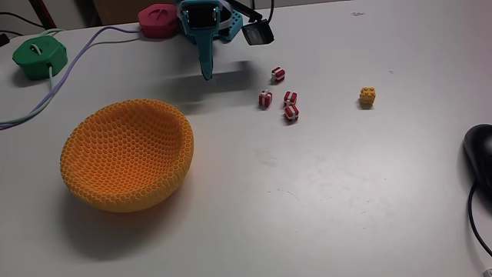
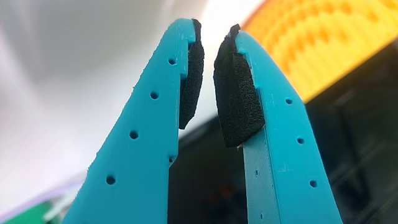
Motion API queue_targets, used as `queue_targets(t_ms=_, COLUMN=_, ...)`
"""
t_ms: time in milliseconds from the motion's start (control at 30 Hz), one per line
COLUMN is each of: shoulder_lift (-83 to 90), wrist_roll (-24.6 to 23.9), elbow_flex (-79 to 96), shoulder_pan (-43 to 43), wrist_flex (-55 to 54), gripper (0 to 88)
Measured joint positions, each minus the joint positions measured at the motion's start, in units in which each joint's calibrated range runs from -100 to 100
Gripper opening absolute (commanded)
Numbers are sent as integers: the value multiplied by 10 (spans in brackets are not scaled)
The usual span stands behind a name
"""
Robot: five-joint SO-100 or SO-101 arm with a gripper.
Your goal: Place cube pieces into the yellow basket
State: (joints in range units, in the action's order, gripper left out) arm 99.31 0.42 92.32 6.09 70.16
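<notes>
— Where does the arm stand?
— At the table's far edge in the fixed view, the teal gripper (image 1: pixel 206 75) points down above bare tabletop (image 1: pixel 323 192), holding nothing. In the wrist view its black pads (image 2: pixel 235 99) sit nearly together, a thin slit between them.

— And the pieces?
— Four red cube pieces (image 1: pixel 283 96) cluster right of the gripper; the yellow-orange cube (image 1: pixel 367 97) lies farther right, apart.

— The basket?
— The yellow basket (image 1: pixel 127 154) rests front left, apparently empty, though its near inner wall is hidden. A green puck (image 1: pixel 39 57) and a pink puck (image 1: pixel 157 19) sit behind, cabled.
</notes>
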Motion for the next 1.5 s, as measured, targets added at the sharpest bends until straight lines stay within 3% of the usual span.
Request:
queue_targets(t_ms=67, shoulder_lift=0, wrist_roll=-3, elbow_flex=0, shoulder_pan=0, wrist_flex=0, gripper=98)
queue_targets(t_ms=200, shoulder_lift=0, wrist_roll=-57, elbow_flex=-2, shoulder_pan=18, wrist_flex=0, gripper=107)
queue_targets(t_ms=300, shoulder_lift=-14, wrist_roll=-71, elbow_flex=-17, shoulder_pan=20, wrist_flex=-4, gripper=178)
queue_targets(t_ms=433, shoulder_lift=-128, wrist_roll=-119, elbow_flex=-121, shoulder_pan=-14, wrist_flex=-9, gripper=201)
queue_targets(t_ms=533, shoulder_lift=-260, wrist_roll=-212, elbow_flex=-224, shoulder_pan=-66, wrist_flex=-7, gripper=158)
queue_targets(t_ms=667, shoulder_lift=-428, wrist_roll=-388, elbow_flex=-359, shoulder_pan=-181, wrist_flex=65, gripper=114)
queue_targets(t_ms=800, shoulder_lift=-543, wrist_roll=-547, elbow_flex=-401, shoulder_pan=-298, wrist_flex=80, gripper=195)
queue_targets(t_ms=933, shoulder_lift=-585, wrist_roll=-643, elbow_flex=-403, shoulder_pan=-384, wrist_flex=63, gripper=252)
queue_targets(t_ms=1167, shoulder_lift=-631, wrist_roll=-716, elbow_flex=-401, shoulder_pan=-484, wrist_flex=6, gripper=281)
queue_targets(t_ms=1333, shoulder_lift=-657, wrist_roll=-714, elbow_flex=-346, shoulder_pan=-498, wrist_flex=-118, gripper=285)
queue_targets(t_ms=1500, shoulder_lift=-680, wrist_roll=-687, elbow_flex=-314, shoulder_pan=-489, wrist_flex=-165, gripper=281)
